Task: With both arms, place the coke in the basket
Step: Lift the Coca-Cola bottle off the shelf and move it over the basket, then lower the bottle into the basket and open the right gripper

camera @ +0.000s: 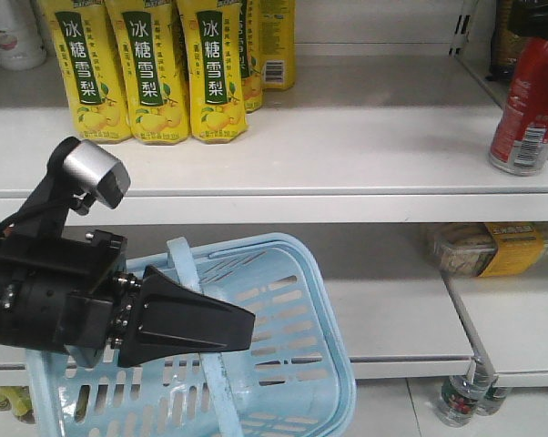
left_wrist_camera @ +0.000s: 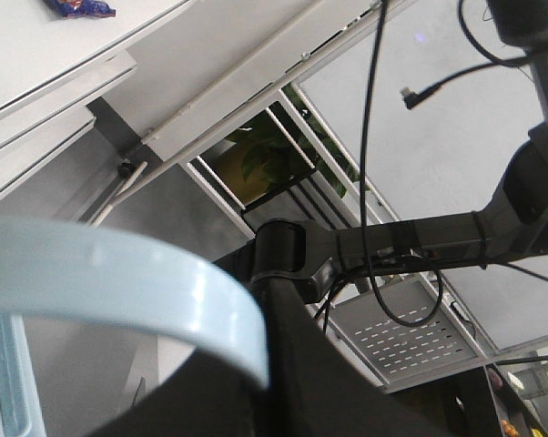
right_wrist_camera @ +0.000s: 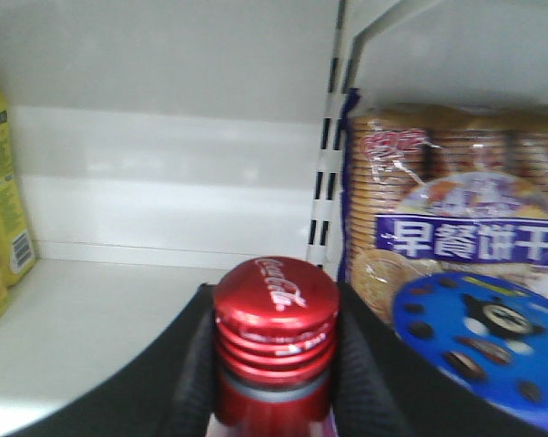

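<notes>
- Red-capped coke (right_wrist_camera: 274, 309) fills the lower centre of the right wrist view, pinched at the neck between the black fingers (right_wrist_camera: 194, 373) of the right end effector (right_wrist_camera: 276, 369).
- Front view: same bottle at the far right of the upper shelf (camera: 347, 146), well apart from the basket (camera: 283, 314).
- Left end effector (camera: 228, 326), lower left, is pressed together on the basket's handle (camera: 185, 264); the basket hangs tilted.
- Yellow bottles (camera: 151, 68) stand upper left.
- Biscuit packet (right_wrist_camera: 456, 246) sits just beside the coke.
</notes>
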Robot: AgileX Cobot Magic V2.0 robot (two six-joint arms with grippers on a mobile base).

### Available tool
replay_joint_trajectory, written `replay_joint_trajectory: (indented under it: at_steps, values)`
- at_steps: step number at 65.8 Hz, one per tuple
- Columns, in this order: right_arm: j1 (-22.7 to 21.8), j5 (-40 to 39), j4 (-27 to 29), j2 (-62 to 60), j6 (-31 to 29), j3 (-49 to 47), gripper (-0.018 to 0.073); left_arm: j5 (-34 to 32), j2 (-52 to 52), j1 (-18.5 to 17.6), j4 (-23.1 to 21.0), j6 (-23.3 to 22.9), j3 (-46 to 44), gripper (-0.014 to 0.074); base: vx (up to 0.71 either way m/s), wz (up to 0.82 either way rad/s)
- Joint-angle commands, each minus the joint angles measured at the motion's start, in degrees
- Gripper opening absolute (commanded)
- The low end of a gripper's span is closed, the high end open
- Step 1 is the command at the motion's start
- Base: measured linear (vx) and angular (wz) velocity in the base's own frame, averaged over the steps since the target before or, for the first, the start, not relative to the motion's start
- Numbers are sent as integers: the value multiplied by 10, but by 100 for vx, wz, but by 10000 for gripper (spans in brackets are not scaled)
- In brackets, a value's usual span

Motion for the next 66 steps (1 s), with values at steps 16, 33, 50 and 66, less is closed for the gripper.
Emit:
replay_joint_trajectory:
  at_steps: [16, 33, 50, 66]
  values:
    - [196, 82, 42, -153, -47, 8, -10, 24, -15, -2, -52, 6, -14, -6, 0, 0]
    - [373, 41, 69, -162, -38, 127, -5, 25, -15, -2, -52, 6, -14, -6, 0, 0]
    - [408, -22, 60, -98, 13, 191, -5, 25, -15, -2, -52, 6, -14, -6, 0, 0]
    - [408, -79, 65, -31, 21, 200, -5, 25, -15, -2, -52, 6, -14, -6, 0, 0]
